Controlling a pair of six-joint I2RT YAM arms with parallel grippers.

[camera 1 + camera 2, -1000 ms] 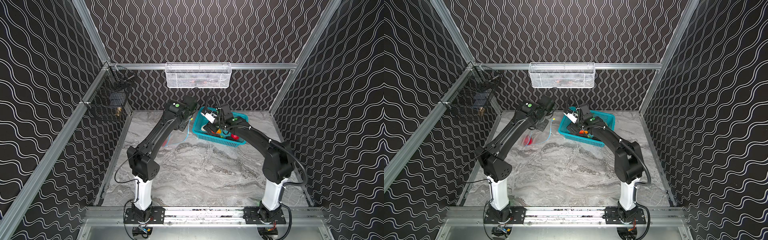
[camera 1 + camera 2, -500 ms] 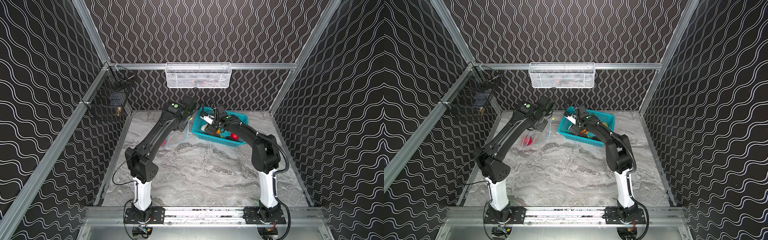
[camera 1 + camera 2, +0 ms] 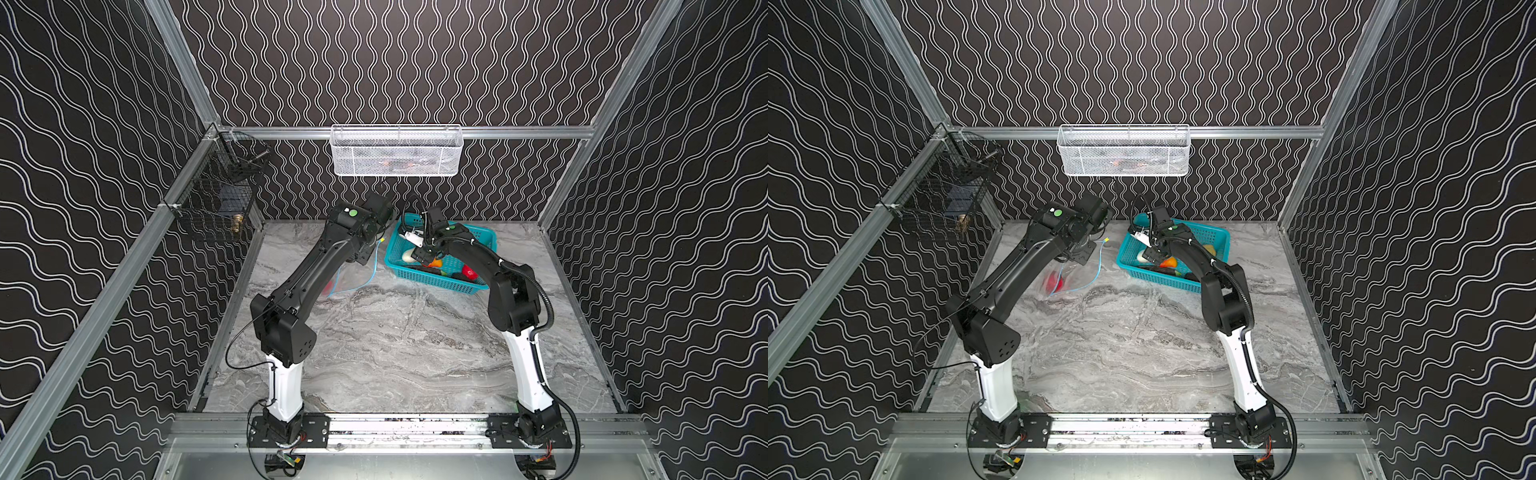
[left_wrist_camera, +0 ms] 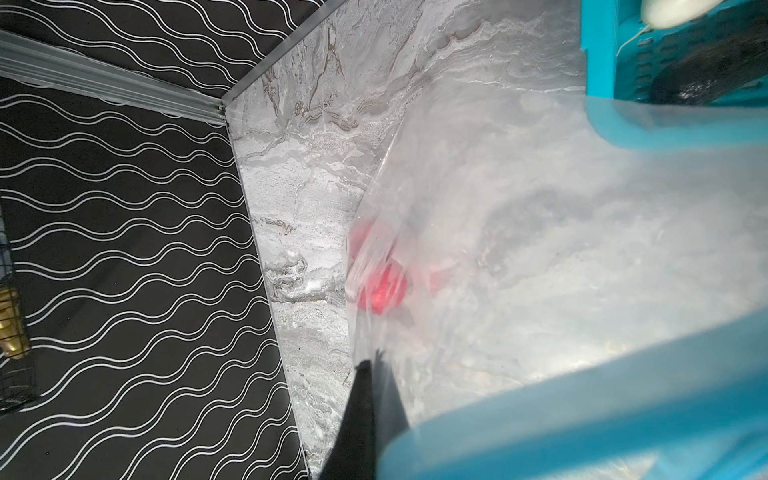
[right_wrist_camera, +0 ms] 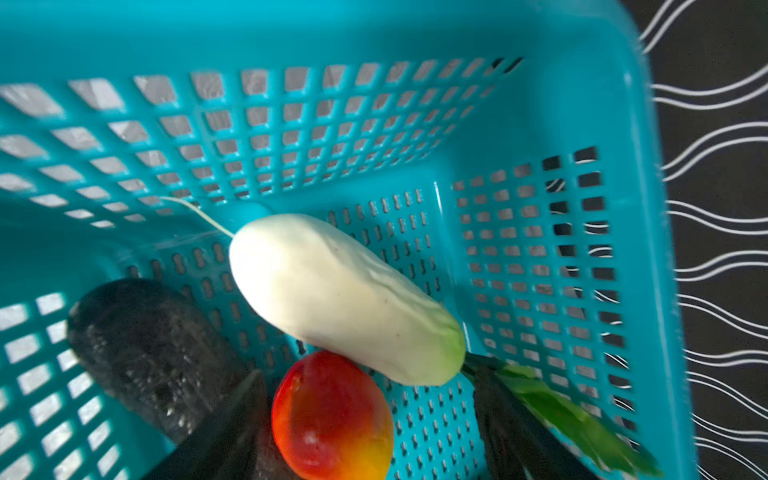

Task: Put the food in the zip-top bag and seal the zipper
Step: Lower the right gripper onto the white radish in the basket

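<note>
Right wrist: white radish (image 5: pixel 340 299) lies against red-orange fruit (image 5: pixel 332 415) in teal basket (image 5: pixel 540 104); right gripper (image 5: pixel 365 370) straddles the fruit, jaws apart; left gripper (image 4: pixel 371 368) pinches zip-top bag (image 4: pixel 540 228).

You work inside black walls (image 3: pixel 395 62) covered in thin white wavy lines and framed by aluminium rails (image 3: pixel 291 132). Your desk (image 3: pixel 395 353) has a grey marbled top, evenly lit. A white mesh basket (image 3: pixel 397 151) hangs on the back rail. A black wire basket (image 3: pixel 216 208) on the left-side rail holds a brass-coloured piece (image 3: pixel 237 223).
</note>
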